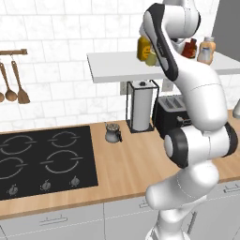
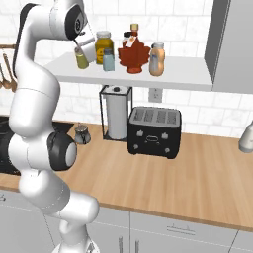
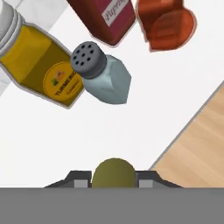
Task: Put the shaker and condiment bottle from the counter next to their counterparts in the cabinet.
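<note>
My gripper (image 2: 80, 52) is shut on the small olive-yellow shaker (image 2: 81, 59), holding it by the top at the left end of the white cabinet shelf (image 2: 183, 74). In the hand view the shaker (image 3: 113, 173) sits between my fingertips, over the shelf (image 3: 87, 131). Whether it rests on the shelf I cannot tell. Just beyond it stand the pale blue-grey shaker (image 3: 103, 74), the yellow jar (image 3: 41, 65), a red jar (image 3: 107, 17) and a red bottle (image 3: 164, 22). The condiment bottle (image 2: 157, 59) stands upright on the shelf, right of the red bottle (image 2: 133, 52).
On the wooden counter (image 2: 197, 173) below the shelf stand a black toaster (image 2: 153, 131), a paper towel holder (image 2: 116, 118) and a small metal pot (image 1: 112, 133). The black hob (image 1: 42, 159) lies to the left, and wooden utensils (image 1: 11, 84) hang on the wall.
</note>
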Robot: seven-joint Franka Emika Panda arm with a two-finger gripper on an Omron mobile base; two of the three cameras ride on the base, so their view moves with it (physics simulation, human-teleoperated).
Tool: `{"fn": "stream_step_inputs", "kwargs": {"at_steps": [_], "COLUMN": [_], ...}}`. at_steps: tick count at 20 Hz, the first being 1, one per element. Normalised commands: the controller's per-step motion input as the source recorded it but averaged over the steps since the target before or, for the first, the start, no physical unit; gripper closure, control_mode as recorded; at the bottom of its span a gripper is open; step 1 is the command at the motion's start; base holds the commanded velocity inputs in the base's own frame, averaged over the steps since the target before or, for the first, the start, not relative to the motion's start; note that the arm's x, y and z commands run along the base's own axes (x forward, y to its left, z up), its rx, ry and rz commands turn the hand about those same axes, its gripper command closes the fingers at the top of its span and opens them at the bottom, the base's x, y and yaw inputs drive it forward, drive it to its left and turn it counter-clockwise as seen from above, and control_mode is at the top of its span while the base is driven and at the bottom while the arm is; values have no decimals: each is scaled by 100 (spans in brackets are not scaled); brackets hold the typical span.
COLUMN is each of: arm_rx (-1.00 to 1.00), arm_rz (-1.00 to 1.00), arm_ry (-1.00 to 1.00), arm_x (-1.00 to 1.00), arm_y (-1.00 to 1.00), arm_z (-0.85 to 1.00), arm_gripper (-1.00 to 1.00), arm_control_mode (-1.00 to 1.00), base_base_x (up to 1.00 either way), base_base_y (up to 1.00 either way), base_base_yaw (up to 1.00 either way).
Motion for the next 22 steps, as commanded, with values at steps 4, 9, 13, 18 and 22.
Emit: {"fn": "stream_step_inputs", "kwargs": {"at_steps": [4,9,13,18,22], "arm_rx": [-8,-4,0,-1,-3], "arm_rz": [0,0,0,0,0], "arm_ry": [0,0,0,0,0], "arm_x": [11,24,0,29,31], "arm_y": [-5,-4,0,0,0], "arm_z": [-17,-15,0,-13,-18], "arm_gripper": [100,100,100,100,100], "arm_control_mode": [-100,-100,-100,-100,-100], "base_base_x": [0,0,0,0,0], "base_base_y": [0,0,0,0,0], "base_base_yaw": [0,0,0,0,0]}}
